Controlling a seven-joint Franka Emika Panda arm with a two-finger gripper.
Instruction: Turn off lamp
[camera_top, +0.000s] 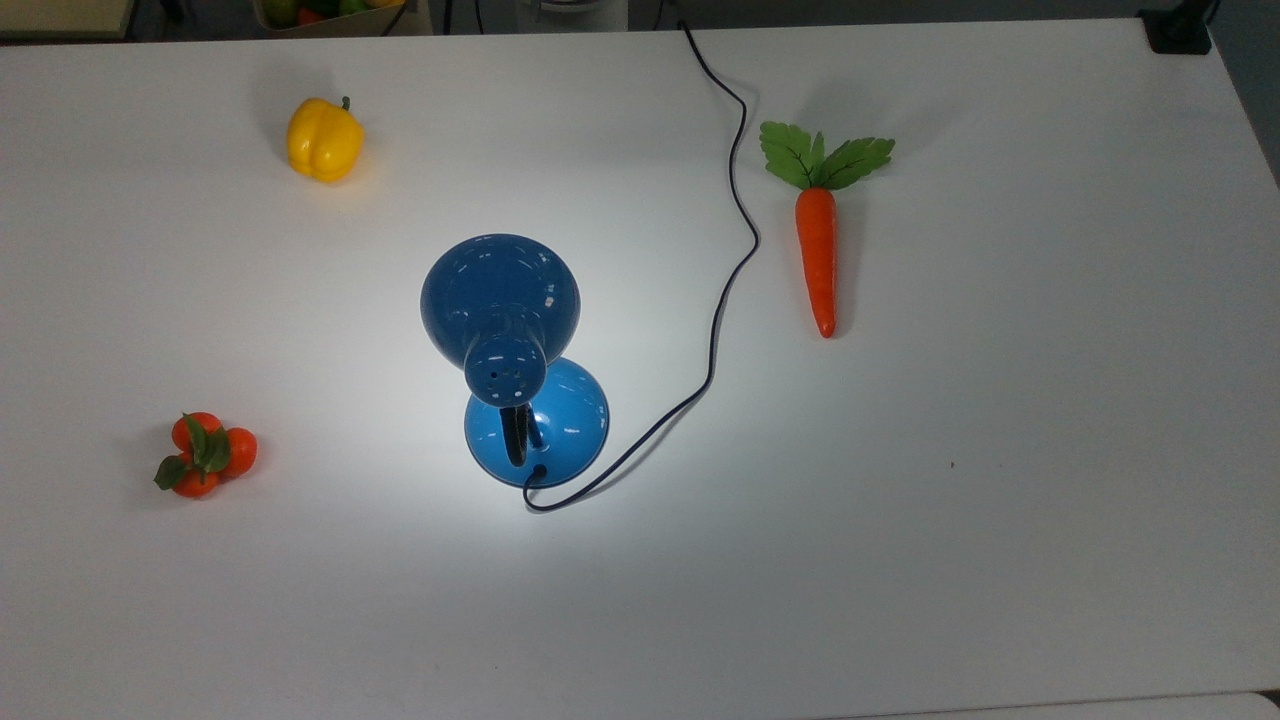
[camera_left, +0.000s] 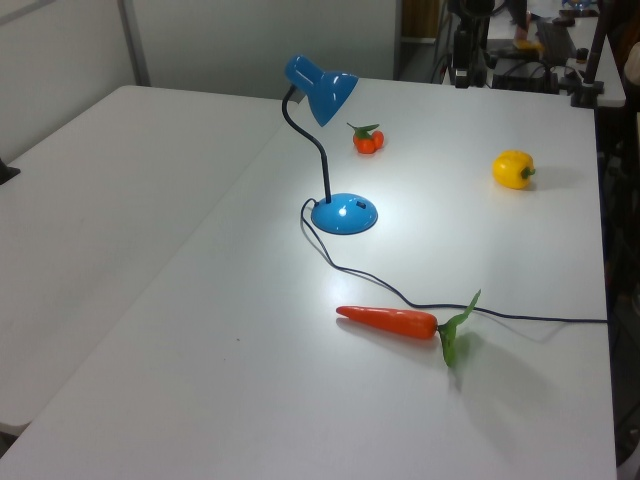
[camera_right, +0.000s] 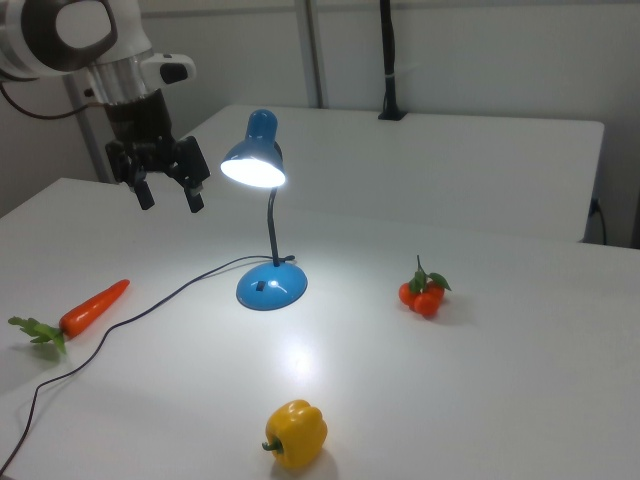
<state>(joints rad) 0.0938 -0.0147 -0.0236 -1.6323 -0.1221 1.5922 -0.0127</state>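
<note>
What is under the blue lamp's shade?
Under the lamp shade is a bright pool of light on the white table, with the lamp's round base partly beneath. The bulb itself is lost in the glow.

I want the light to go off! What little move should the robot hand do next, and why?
Probably bring the gripper down toward the lamp's round base, where a small switch-like mark shows. The shade still glows and lights the table, and the gripper hangs open in the air to the right view's left of the shade, touching nothing.
</note>
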